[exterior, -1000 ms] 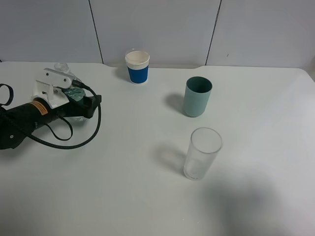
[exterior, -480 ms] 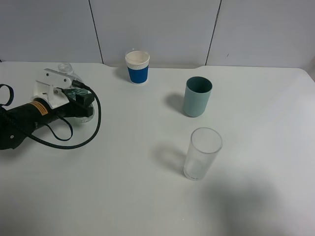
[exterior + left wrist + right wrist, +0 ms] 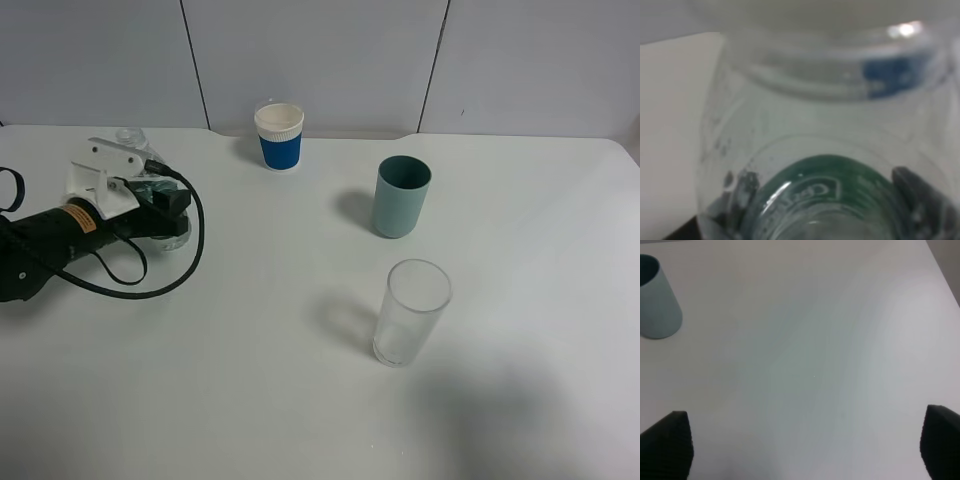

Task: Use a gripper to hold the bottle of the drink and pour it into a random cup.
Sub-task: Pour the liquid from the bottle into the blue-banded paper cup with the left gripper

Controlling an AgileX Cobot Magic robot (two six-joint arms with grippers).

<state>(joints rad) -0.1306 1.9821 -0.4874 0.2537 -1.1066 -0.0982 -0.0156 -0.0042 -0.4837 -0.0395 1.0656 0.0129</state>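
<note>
The bottle of the drink (image 3: 130, 137), small, clear and with a green label band, stands at the table's far left. My left gripper (image 3: 163, 204), a white blocky head on a black arm, is shut on its body. In the left wrist view the bottle (image 3: 825, 150) fills the frame, and a black finger (image 3: 920, 192) presses on each side of the green band. The white paper cup (image 3: 279, 135) with a blue sleeve stands at the back, right of the bottle. In the right wrist view my right gripper (image 3: 802, 445) hangs open over bare table and holds nothing.
A teal-green plastic cup (image 3: 401, 196) stands right of centre and also shows in the right wrist view (image 3: 655, 300). A tall clear glass tumbler (image 3: 411, 312) stands nearer the front. A black cable (image 3: 150, 285) loops through the air beside the left arm.
The left gripper's jaws have closed onto the bottle. The black fingers drew in from a wider spread. The cups have not moved.
</note>
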